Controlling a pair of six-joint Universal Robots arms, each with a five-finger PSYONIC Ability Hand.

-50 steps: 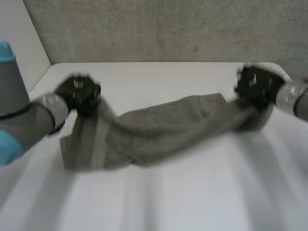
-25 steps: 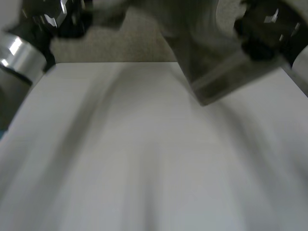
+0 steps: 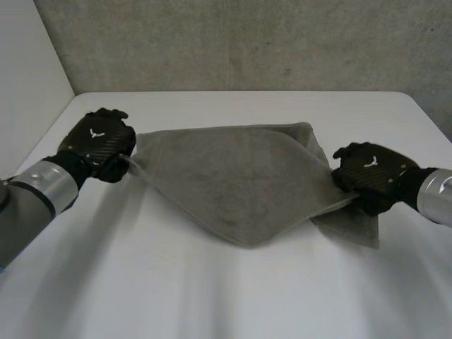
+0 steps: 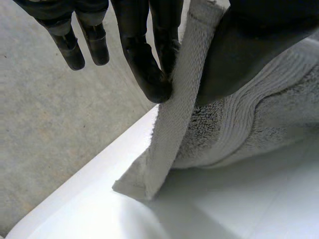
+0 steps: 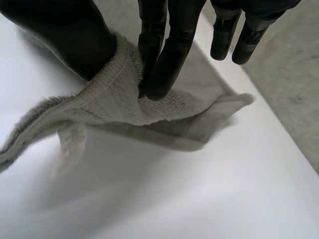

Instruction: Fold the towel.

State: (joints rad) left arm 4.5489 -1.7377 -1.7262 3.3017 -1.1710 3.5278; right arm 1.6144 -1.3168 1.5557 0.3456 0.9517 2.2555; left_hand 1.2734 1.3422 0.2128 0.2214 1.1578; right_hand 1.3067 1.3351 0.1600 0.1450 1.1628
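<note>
**Left hand [image 3: 99, 141] and right hand [image 3: 371, 176] held the towel [image 3: 233, 176] by opposite ends**

Left hand sat at the towel's left end, above the white table [image 3: 212, 296], and bore a small white emblem [image 3: 94, 132] on its black back; no letters could be read in it. In the left wrist view its straight fingers [image 4: 144, 59] pressed the towel's flat woven hem against the thumb [image 4: 259, 45], so the hand was closed on the cloth in a pinch. Below the pinch the hem hung down, and its corner touched the table near the table's edge, with grey concrete floor [image 4: 50, 124] beyond.

Between the hands the grey terry towel stretched across the middle of the table. Its far edge ran nearly straight from near the left hand to a back corner short of the right hand, while its near side sagged into a blunt point resting on the tabletop. The pile looked looped and soft, and ribbed bands ran beside the hem.

At the towel's right end the right hand carried the same white emblem [image 3: 369, 162]. In the right wrist view its fingers [image 5: 169, 50] and thumb [image 5: 65, 35] nipped the fuzzy edge between them, again a closed pinch on the cloth. Beneath that hand a loose flap [image 3: 353, 227] of towel lay on the table. A rough grey concrete wall [image 3: 247, 42] stood behind the table.
</note>
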